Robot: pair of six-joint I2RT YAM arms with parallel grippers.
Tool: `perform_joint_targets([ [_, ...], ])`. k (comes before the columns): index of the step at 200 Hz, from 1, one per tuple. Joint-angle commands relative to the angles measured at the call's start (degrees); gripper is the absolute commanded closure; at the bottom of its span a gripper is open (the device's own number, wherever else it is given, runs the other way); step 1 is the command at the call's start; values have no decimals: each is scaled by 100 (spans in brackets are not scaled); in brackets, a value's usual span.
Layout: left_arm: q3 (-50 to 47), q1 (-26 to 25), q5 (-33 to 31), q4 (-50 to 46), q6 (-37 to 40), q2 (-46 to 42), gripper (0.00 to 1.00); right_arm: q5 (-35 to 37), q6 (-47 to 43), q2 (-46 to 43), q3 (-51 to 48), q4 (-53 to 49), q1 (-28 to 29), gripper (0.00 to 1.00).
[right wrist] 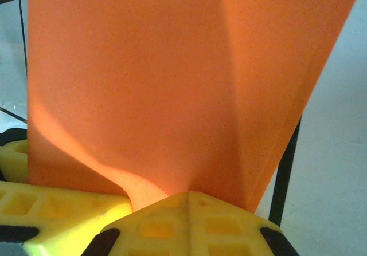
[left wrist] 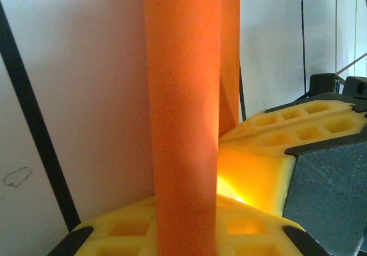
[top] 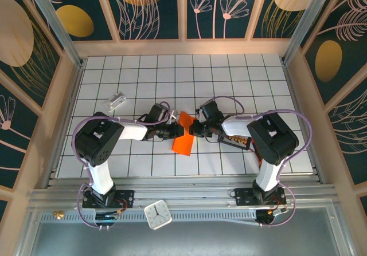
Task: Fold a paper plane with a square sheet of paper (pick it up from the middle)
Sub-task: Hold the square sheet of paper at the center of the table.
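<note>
The square sheet of paper (top: pixel 183 137) is bright orange and folded into a narrow, layered, paper plane-like shape. It is held just above the white grid table (top: pixel 229 78), near the middle. My left gripper (top: pixel 172 132) comes in from the left and is partly open around the paper. In the left wrist view, a folded strip of the paper (left wrist: pixel 183 107) rises between the gripper's yellow fingers (left wrist: pixel 123 230). My right gripper (top: pixel 197 129) is shut on the opposite side. Its yellow pads (right wrist: pixel 172 224) meet on the paper's fanned layers (right wrist: pixel 172 78).
A small silvery-white block (top: pixel 117 101) lies at the left rear of the table. A small black tray (top: pixel 235 141) with red-orange bits sits under the right arm. A white clock (top: pixel 157 215) rests on the front rail. Panelled walls enclose the table.
</note>
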Motion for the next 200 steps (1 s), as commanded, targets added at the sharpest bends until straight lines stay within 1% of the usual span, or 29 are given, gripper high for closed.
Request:
perform_joint_targets([
  [1,-526,16,-1965,-1116,323,1295,78,349,-49,277,-202,-266,37,100],
  [30,-479,11,-2000,-1194,286,1212,74,487,-76,332,-269,-384,42,100],
  [85,-353,14,-2000,-1448,153,716,55,558,-84,364,-426,-463,22,100],
  [121,-311,13,-2051,-1766,39,18,44,549,-72,372,-459,-443,10,100],
  [149,-222,14,-2331,-2217,-60,-792,40,532,-60,371,-468,-423,3,100],
  [152,-209,13,-2355,-2245,-85,-1004,40,532,-58,377,-468,-428,4,100],
  [163,-197,17,-2308,-2226,-177,-1309,40,532,-71,374,-468,-435,9,100],
  [171,-205,12,-2183,-2126,-255,-1505,43,540,-79,377,-466,-442,-1,100],
  [180,-220,17,-1938,-1958,-335,-1649,49,548,-76,363,-468,-447,3,100],
  [200,-216,10,-1315,-1493,-513,-1651,72,545,-67,358,-481,-421,6,100],
])
